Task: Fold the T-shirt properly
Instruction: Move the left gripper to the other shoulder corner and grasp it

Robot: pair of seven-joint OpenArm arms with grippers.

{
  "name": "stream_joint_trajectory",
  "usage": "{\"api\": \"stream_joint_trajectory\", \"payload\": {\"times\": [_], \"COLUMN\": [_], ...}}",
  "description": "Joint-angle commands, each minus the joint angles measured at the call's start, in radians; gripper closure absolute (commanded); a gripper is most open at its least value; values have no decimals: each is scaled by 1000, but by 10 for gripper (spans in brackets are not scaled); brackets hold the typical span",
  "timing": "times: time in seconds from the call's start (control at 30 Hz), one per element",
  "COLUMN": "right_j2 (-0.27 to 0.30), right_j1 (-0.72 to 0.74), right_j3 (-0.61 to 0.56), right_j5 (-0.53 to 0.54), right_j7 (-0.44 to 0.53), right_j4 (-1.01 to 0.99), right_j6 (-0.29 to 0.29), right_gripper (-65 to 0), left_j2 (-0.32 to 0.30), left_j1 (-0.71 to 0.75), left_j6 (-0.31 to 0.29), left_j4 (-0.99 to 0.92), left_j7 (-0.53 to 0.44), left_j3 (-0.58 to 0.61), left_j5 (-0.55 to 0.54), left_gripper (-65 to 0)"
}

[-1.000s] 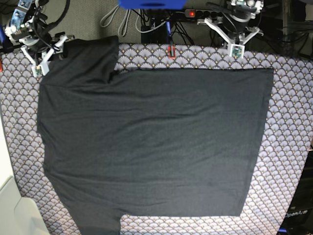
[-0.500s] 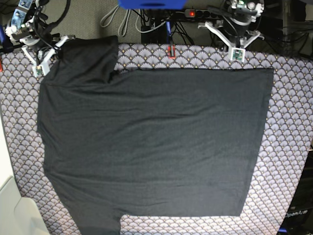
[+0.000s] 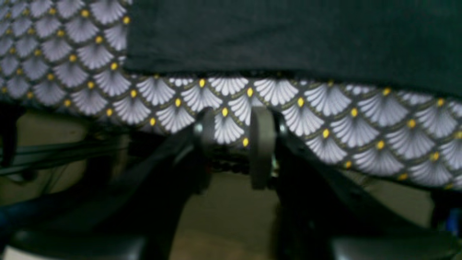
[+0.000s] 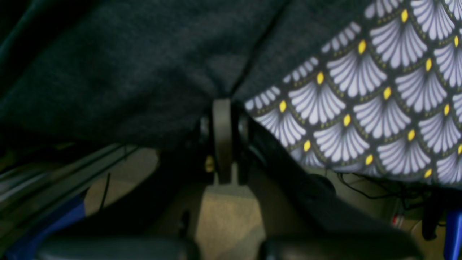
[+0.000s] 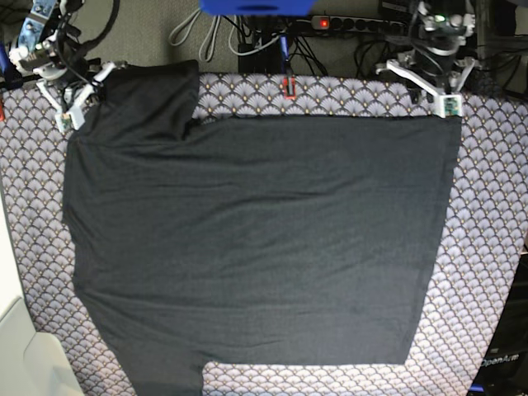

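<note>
We see the large plain dark charcoal-grey cloth T-shirt [image 5: 256, 247] spread flat on the fan-patterned grey tablecloth [image 5: 487, 247]. Our right gripper [image 4: 222, 108] has just pressed together on the sleeve's edge at the far corner. Our left gripper [image 3: 234, 124] has travelled to the hem's far corner, its jaws parted and empty above bare tablecloth. We judge a two-corner lift is being prepared.

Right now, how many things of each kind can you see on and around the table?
T-shirt: 1
Patterned tablecloth: 1
Robot pincers: 2, the left pincer and the right pincer
Power strip: 1
Total: 5
</note>
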Motion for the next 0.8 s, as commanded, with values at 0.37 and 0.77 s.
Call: {"api": "stream_joint_trajectory", "payload": {"times": [0.37, 0.77], "right_j2": [24, 24], "right_j1": [18, 20], "right_j3": [6, 6], "right_j5": [18, 15], "right_j7": [1, 1], "right_j4": [11, 11], "right_j6": [14, 14], "right_gripper": [0, 0], "left_j2": [-6, -37], "left_j1": [-10, -66], "left_j6": [9, 9], "left_j4": [11, -69], "left_j7": [-13, -16], "left_j3": [-128, -164], "left_j5": [-132, -137], "left_gripper": [-166, -167]}}
